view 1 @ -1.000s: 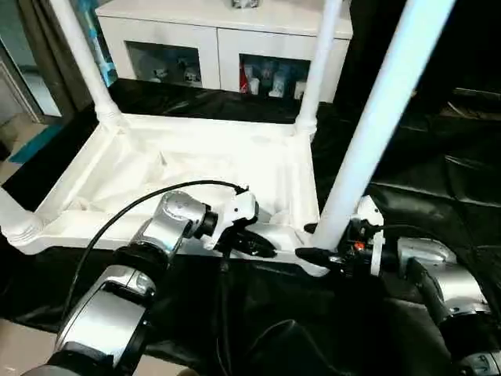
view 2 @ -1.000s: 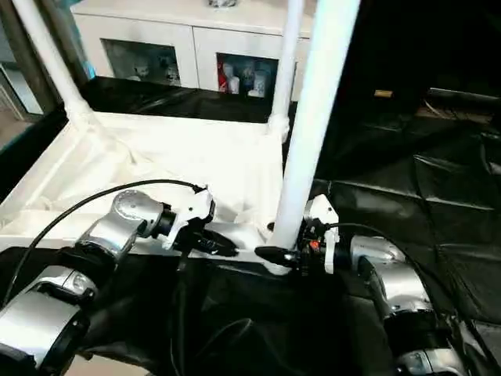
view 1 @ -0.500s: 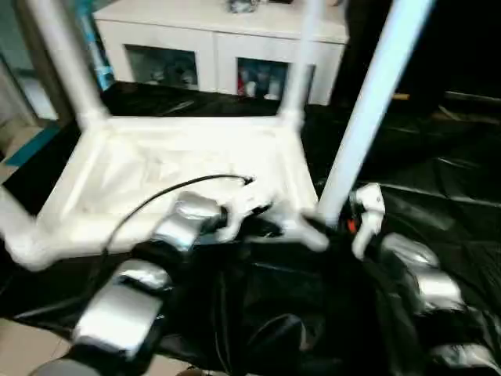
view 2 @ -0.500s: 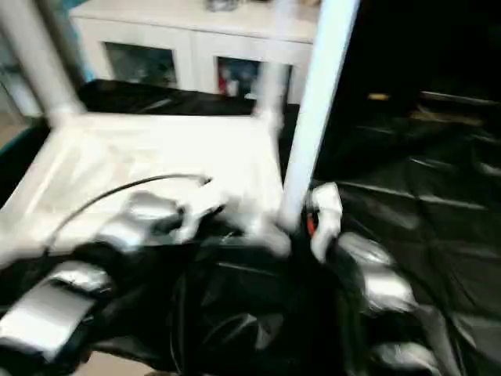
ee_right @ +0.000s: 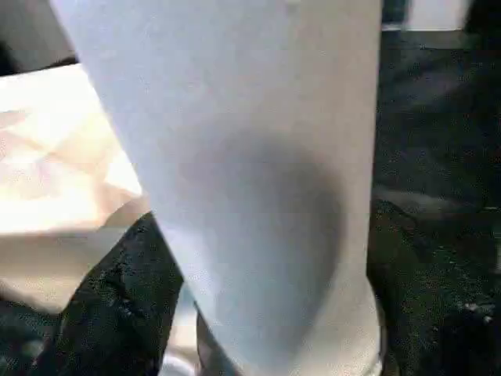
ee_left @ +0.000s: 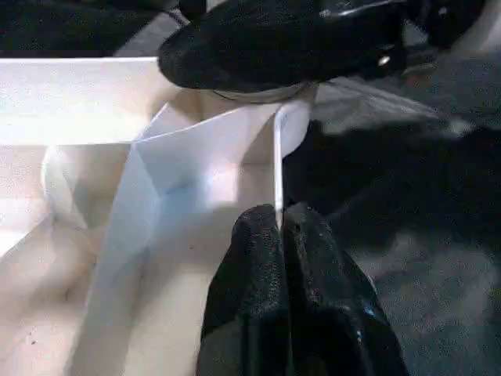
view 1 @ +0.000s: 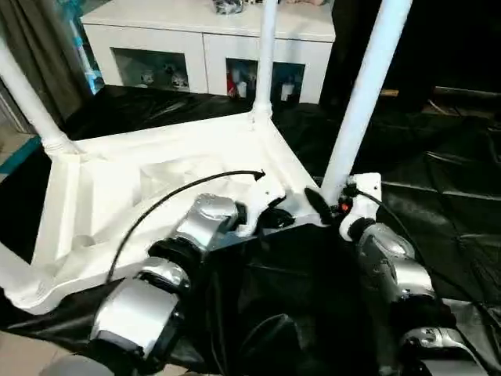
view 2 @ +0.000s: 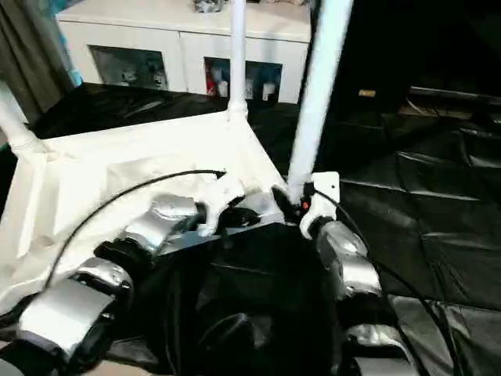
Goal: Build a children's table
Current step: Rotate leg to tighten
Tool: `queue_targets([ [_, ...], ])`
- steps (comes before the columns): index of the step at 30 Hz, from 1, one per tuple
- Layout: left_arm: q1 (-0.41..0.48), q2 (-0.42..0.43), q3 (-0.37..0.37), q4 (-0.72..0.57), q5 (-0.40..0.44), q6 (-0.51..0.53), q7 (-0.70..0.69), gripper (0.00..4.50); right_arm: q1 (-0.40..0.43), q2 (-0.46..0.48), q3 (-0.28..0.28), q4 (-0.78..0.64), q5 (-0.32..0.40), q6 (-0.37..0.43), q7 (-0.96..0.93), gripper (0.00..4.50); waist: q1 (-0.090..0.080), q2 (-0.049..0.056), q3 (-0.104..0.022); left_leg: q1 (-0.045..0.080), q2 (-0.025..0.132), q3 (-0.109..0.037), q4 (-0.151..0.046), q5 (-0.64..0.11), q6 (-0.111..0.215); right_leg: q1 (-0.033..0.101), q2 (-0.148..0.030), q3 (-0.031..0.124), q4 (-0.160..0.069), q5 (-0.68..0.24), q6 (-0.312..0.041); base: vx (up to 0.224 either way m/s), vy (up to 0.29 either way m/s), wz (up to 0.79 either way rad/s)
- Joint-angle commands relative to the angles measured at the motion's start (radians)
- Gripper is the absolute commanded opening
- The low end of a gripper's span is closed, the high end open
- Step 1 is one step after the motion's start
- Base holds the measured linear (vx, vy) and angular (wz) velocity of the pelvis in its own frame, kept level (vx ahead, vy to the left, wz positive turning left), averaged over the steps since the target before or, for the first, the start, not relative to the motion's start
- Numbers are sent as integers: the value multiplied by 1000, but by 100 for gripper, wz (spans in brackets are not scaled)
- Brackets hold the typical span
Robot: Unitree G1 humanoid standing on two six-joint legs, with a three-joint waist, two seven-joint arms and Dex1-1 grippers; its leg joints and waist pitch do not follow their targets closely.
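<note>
The children's table (view 1: 156, 188) lay upside down on the black cover. The left gripper (ee_left: 280, 235) pinched its rim; the right gripper (view 1: 327, 205) straddled the nearest leg (view 1: 364, 94) beside that rim, and a sideways tug risked unseating it

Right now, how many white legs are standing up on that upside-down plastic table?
4: far right corner, near right corner by the robot's right end effector, far left corner, and one partly cut off at the near left corner.
</note>
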Motion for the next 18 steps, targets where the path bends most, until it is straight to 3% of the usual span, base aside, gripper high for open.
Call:
queue_targets([
  [1, 16, -24, -24, -38, -19, -38, -84, 0, 27, 5, 107, -31, 18, 54, 153, 373, 6, -8, -55, 8, 64, -34, -75, -186, 77, 44, -76, 45, -69, -117, -244, 0, 0, 0],
  [3, 37, 6, -36, -65, -35, -51, -182, 0, 58, -64, 133, -94, 51, 82, 298, 373, 11, -8, -57, 5, 66, -31, -70, -143, 107, 48, -72, 42, -58, -30, -268, 0, 0, 0],
  [7, 52, 34, -45, -86, -44, -59, -262, 0, 78, -129, 145, -133, 72, 102, 402, 373, 21, -6, -59, 7, 69, -25, -62, -117, 139, 44, -74, 41, -49, 41, -302, 0, 0, 0],
  [13, 82, 96, -50, -140, -65, -54, -425, 0, 129, -258, 178, -226, 85, 151, 610, 373, 43, -4, -53, 15, 76, -26, -71, -180, 98, 38, -76, 43, -61, -93, -282, 0, 0, 0],
  [15, 90, 112, -53, -157, -71, -42, -465, 0, 136, -285, 186, -243, 89, 164, 641, 373, 46, -5, -52, 14, 75, -28, -73, -188, 86, 40, -78, 44, -63, -118, -275, 0, 0, 0],
  [16, 96, 126, -58, -167, -73, -36, -493, 0, 139, -301, 188, -253, 99, 178, 666, 373, 46, 0, -52, 15, 76, -28, -73, -188, 82, 39, -78, 45, -63, -121, -274, 0, 0, 0],
  [18, 100, 136, -61, -172, -74, -33, -509, 0, 140, -309, 187, -262, 107, 190, 683, 347, 47, -2, -53, 15, 76, -28, -74, -190, 75, 39, -77, 45, -62, -118, -274, 0, 0, 0],
])
